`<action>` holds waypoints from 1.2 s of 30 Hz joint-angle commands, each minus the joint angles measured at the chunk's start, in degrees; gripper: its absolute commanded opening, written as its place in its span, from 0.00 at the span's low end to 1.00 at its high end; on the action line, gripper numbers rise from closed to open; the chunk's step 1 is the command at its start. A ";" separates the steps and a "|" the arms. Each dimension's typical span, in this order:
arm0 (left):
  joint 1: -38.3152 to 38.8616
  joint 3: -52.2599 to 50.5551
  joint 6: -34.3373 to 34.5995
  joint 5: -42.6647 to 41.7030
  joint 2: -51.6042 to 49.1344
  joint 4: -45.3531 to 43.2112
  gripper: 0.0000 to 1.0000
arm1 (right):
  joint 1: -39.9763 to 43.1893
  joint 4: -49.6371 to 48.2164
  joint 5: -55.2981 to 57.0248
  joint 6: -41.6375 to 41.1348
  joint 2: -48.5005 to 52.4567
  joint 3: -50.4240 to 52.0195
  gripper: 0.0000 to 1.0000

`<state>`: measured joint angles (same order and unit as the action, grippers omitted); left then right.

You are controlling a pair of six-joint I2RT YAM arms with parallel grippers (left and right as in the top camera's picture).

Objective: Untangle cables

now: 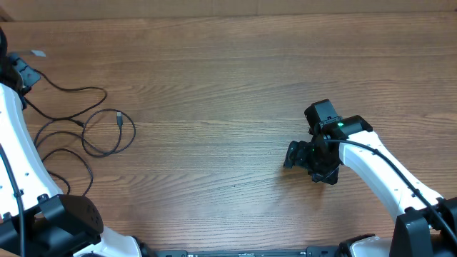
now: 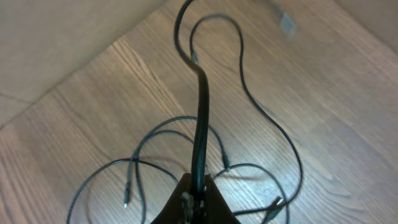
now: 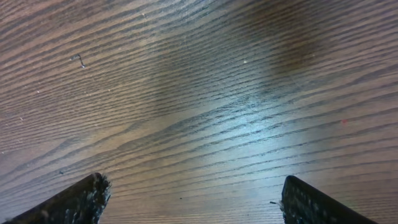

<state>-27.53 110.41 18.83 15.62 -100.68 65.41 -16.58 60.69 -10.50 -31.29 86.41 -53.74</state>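
Observation:
Thin black cables (image 1: 93,132) lie in loose overlapping loops at the table's left side, one plug end (image 1: 120,118) pointing toward the middle. My left gripper (image 1: 25,78) is at the far left edge, shut on one cable. In the left wrist view that cable (image 2: 202,112) rises straight out from between the closed jaws of the left gripper (image 2: 198,190), with the other loops (image 2: 267,124) and a silver-tipped plug (image 2: 277,204) on the wood below. My right gripper (image 1: 296,155) rests right of centre, open over bare wood (image 3: 193,186), far from the cables.
A small pale scrap (image 1: 36,52) lies on the wooden table (image 1: 228,71) near the back left; it also shows as a blurred scrap (image 2: 286,23) in the left wrist view. The white arm bases stand at both front corners.

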 commanded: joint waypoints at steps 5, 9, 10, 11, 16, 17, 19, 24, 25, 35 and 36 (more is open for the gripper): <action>-1.57 0.96 -1.05 2.78 0.26 1.79 0.18 | 0.22 -0.13 0.20 0.24 -0.83 -1.03 0.88; -1.55 0.96 -1.03 1.88 0.26 2.40 0.62 | 0.22 -0.11 0.20 0.24 -0.83 -1.03 0.88; -1.55 0.96 -1.05 1.22 0.26 2.49 0.63 | 0.22 -0.13 0.20 0.24 -0.83 -1.03 0.88; -1.55 0.96 -1.05 0.37 0.26 2.62 0.63 | 0.22 -0.11 0.20 0.24 -0.83 -1.03 0.88; -1.40 0.96 -0.98 -4.55 0.26 3.54 0.63 | 0.22 -0.13 0.20 0.24 -0.83 -1.03 0.88; -1.29 0.96 -1.03 -6.43 0.26 3.63 0.63 | 0.22 -0.17 0.20 0.24 -0.83 -1.03 0.88; -0.90 0.96 -1.03 -10.60 0.26 4.07 0.65 | 0.22 -0.33 0.17 0.24 -0.83 -1.03 0.88; 2.97 0.79 -1.33 -17.27 0.24 4.85 0.72 | 0.22 -0.83 0.15 0.22 -0.83 -1.03 0.89; 4.13 0.68 -2.03 -17.99 0.24 5.16 0.74 | 0.20 -0.98 0.15 0.22 -0.83 -1.03 0.90; 20.79 -7.72 -14.75 -24.63 0.17 11.23 0.97 | 0.20 -4.55 -1.60 0.24 -0.83 -1.03 1.00; 21.84 -8.55 -14.75 -24.61 0.17 11.30 1.00 | 0.20 -4.90 -1.84 0.24 -0.83 -1.03 1.00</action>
<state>-9.74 105.21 7.60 -7.11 -100.75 76.23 -16.58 56.82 -10.74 -31.27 86.41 -53.74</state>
